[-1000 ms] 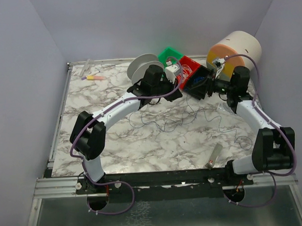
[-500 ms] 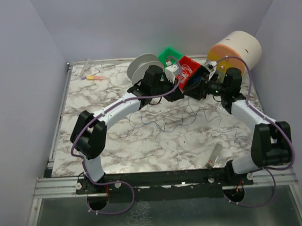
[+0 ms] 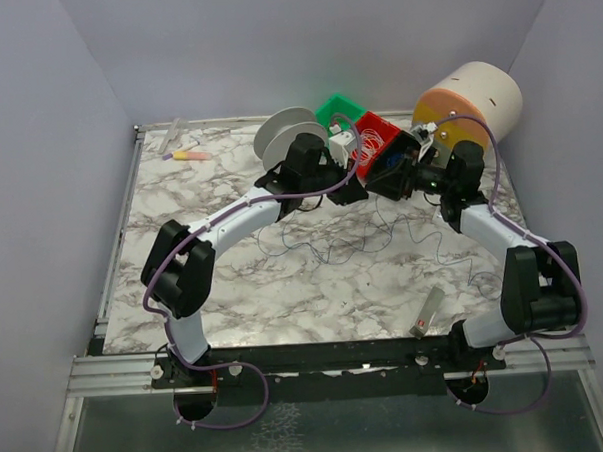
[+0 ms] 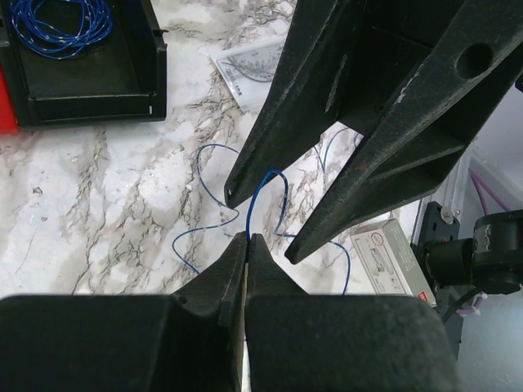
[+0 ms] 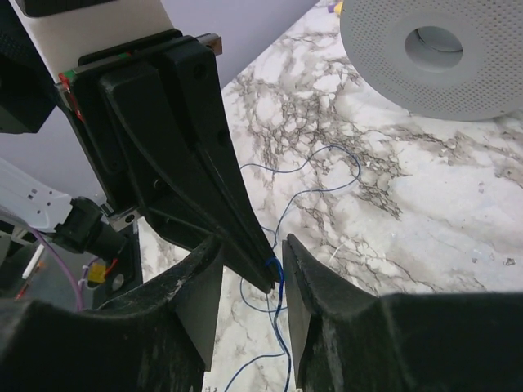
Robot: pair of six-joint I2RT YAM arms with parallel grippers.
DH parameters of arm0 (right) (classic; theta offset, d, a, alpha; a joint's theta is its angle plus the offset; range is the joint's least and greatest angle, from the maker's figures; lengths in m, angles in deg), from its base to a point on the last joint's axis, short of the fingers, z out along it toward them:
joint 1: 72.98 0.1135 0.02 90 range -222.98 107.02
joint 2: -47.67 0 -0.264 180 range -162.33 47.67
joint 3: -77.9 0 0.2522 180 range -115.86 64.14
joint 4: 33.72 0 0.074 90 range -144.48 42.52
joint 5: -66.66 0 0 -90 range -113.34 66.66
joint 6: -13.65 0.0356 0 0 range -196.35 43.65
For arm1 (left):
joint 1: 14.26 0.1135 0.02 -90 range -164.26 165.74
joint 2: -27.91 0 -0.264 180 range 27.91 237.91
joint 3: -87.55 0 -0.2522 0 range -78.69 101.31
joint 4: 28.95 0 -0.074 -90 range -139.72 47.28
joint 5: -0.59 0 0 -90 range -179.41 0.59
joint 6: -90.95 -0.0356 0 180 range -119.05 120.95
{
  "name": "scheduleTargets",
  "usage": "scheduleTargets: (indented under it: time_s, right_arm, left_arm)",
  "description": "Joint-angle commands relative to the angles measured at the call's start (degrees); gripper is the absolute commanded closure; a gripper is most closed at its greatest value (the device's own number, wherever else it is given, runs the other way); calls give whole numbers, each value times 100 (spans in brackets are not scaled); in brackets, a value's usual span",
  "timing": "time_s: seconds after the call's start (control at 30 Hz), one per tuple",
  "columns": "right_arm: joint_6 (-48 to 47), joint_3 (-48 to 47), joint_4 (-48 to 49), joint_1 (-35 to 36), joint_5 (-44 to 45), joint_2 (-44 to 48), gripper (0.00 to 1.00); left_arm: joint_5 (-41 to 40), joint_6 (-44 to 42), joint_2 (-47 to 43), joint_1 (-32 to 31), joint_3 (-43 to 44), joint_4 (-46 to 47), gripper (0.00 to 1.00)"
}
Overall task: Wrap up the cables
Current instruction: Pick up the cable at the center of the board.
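Cables (image 4: 270, 172), perhaps one strand, one grey spool (image 3: 278, 137)

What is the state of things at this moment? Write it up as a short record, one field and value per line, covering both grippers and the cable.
left gripper: shut on the cable, pinched at the fingertips
right gripper: open, jaws astride the left gripper's tip and the cable
cable: thin, the rest lying in loose loops on the table
grey spool: at the far edge of the table
black bin: holds a blue wire coil
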State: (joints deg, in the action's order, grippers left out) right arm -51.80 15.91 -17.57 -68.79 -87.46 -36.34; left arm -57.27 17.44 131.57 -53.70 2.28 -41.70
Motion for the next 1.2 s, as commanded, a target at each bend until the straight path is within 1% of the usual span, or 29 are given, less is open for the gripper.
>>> scheduleTargets:
  time_s: [0.0,0.03,0.1,0.2,0.4,0.57,0.67,0.83,0.93,0.97,1.07,1.1,1.13,1.17]
  right_arm:
    - [747,174,795,12,50,-139,62]
    - [800,195,842,12,106,-150,64]
    - [802,213,830,5,180,-163,73]
    - [759,180,753,12,190,-186,80]
    - [914,263,828,12,483,-80,99]
    - [838,299,585,12,849,63,100]
    - [699,207,337,12,864,30,100]
    - [678,182,209,12,973,33,100]
    - [611,163,72,7,1085,77,99]
    - [604,158,43,-3,1131,93,100]
    - [606,129,-72,-18,1258,189,100]
    - [611,111,-119,-27,1283,224,100]
    - [612,92,-156,-36,1287,252,100]
    - [612,69,-197,-43,1295,287,100]
  left_arm:
    - [240,127,117,22,-47,221,100]
    - [266,153,131,22,-39,237,100]
    - [298,205,158,24,-14,251,100]
    - [318,259,202,16,25,253,100]
    - [284,362,193,-6,-74,346,100]
    - [209,317,169,-92,-182,366,100]
    - [231,277,172,-111,-131,334,100]
    - [299,55,160,-113,-108,180,100]
    - [400,-236,127,-111,4,-70,89]
    - [409,-422,98,-108,73,-377,83]
    - [396,-897,-73,-78,156,-772,66]
    - [395,-1015,-138,-72,149,-869,51]
    - [434,-1157,-184,-72,137,-962,23]
    - [455,-1342,-232,-60,143,-1079,4]
